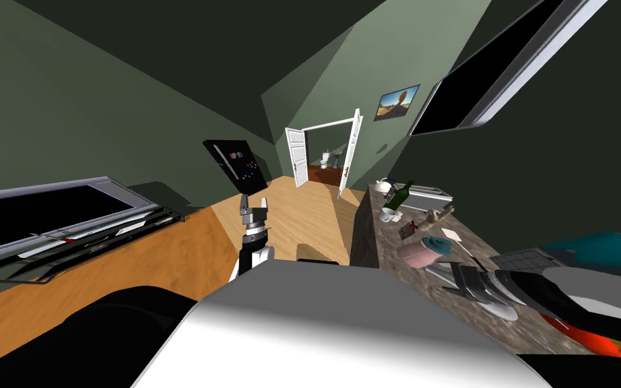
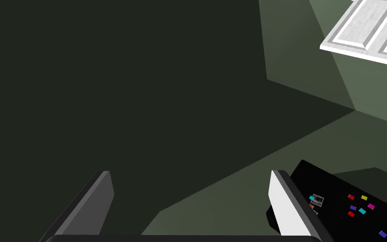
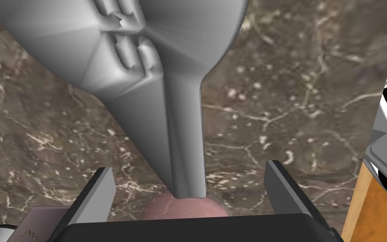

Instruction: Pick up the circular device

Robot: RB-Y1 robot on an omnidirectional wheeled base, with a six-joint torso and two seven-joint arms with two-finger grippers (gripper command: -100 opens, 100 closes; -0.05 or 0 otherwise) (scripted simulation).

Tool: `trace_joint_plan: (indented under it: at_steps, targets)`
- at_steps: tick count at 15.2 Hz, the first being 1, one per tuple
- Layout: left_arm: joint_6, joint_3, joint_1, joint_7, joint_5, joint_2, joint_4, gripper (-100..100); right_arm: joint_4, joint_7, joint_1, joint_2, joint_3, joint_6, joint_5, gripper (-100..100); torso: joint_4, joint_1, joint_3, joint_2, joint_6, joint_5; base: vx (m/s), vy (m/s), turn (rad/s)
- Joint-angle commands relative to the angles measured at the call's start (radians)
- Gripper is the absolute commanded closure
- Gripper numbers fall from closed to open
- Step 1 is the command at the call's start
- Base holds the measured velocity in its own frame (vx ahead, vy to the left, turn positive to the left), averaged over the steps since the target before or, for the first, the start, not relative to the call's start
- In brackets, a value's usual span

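The right gripper [image 3: 188, 168] hangs over the marbled counter [image 3: 297, 96], fingers spread. The grey device [image 3: 146, 71] lies straight ahead of it. Its narrow stem runs between the two fingers, clear of both, and its broad round head is beyond their tips. A pink thing [image 3: 180, 209], perhaps a roll, sits under the stem's end, close to the gripper's body. The left gripper [image 2: 190, 172], also spread, is raised well apart from the counter, with a black panel [image 2: 348, 197] beside one finger.

L arm stretched fwd, forearm up, L gripper [image 1: 253, 204] pointing ahead, fingers spread wide. R arm out to the side, R gripper [image 1: 449, 279] low, angled down, fingers apart, unclamped.
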Motion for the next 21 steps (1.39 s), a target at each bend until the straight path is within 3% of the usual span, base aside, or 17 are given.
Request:
trace_joint_plan:
  at_steps: [1,3,5,6,9,11,15,17,18,21]
  targets:
    - [0.000,0.000,0.000,0.000,0.000,0.000,0.000,0,0.030,0.008,-0.003,-0.007,0.033,-0.017,0.027,-100,0.000,0.000,0.000,0.000,0.000,0.000,0.124,-0.013,0.167]
    - [0.000,0.000,0.000,0.000,0.000,0.000,0.000,0,0.054,0.017,0.016,-0.026,0.075,-0.033,0.051,-100,0.000,-0.001,0.001,0.002,0.000,0.000,0.098,-0.006,0.176]
    - [0.000,0.000,0.000,0.000,0.000,0.000,0.000,0,0.054,0.017,0.016,-0.026,0.075,-0.033,0.051,-100,0.001,0.000,0.002,0.003,0.001,0.000,0.065,-0.004,0.059]
    - [0.000,0.000,0.000,0.000,0.000,0.000,0.000,0,0.071,0.023,0.033,-0.037,0.111,-0.047,0.071,-100,0.001,0.000,0.003,0.005,0.001,0.000,0.060,-0.005,0.095]
    - [0.000,0.000,0.000,0.000,0.000,0.000,0.000,0,0.084,0.028,0.049,-0.041,0.144,-0.059,0.087,-100,0.001,0.000,0.003,0.006,0.001,0.000,0.067,-0.005,0.128]
    - [0.000,0.000,0.000,0.000,0.000,0.000,0.000,0,0.063,0.026,0.059,-0.056,0.131,-0.044,0.068,-100,0.001,0.000,0.003,0.006,0.001,0.000,0.051,-0.005,0.055]
    - [0.000,0.000,0.000,0.000,0.000,0.000,0.000,0,0.090,0.043,0.062,0.018,0.148,-0.011,0.088,-100,0.002,0.000,0.006,0.010,0.001,-0.001,0.007,-0.014,0.083]
    - [0.000,0.000,0.000,0.000,0.000,0.000,0.000,0,0.088,0.040,0.061,0.010,0.146,-0.016,0.086,-100,0.003,-0.001,0.006,0.011,0.001,-0.001,-0.001,-0.014,0.043]
    - [0.000,0.000,0.000,0.000,0.000,0.000,0.000,0,0.090,0.041,0.060,0.014,0.147,-0.014,0.088,100,0.003,0.000,0.006,0.011,0.001,0.000,0.000,0.000,0.000]
    - [0.000,0.000,0.000,0.000,0.000,0.000,0.000,0,0.089,0.042,0.061,0.014,0.148,-0.015,0.088,100,0.003,-0.001,0.006,0.011,0.001,-0.001,-0.001,0.000,-0.002]
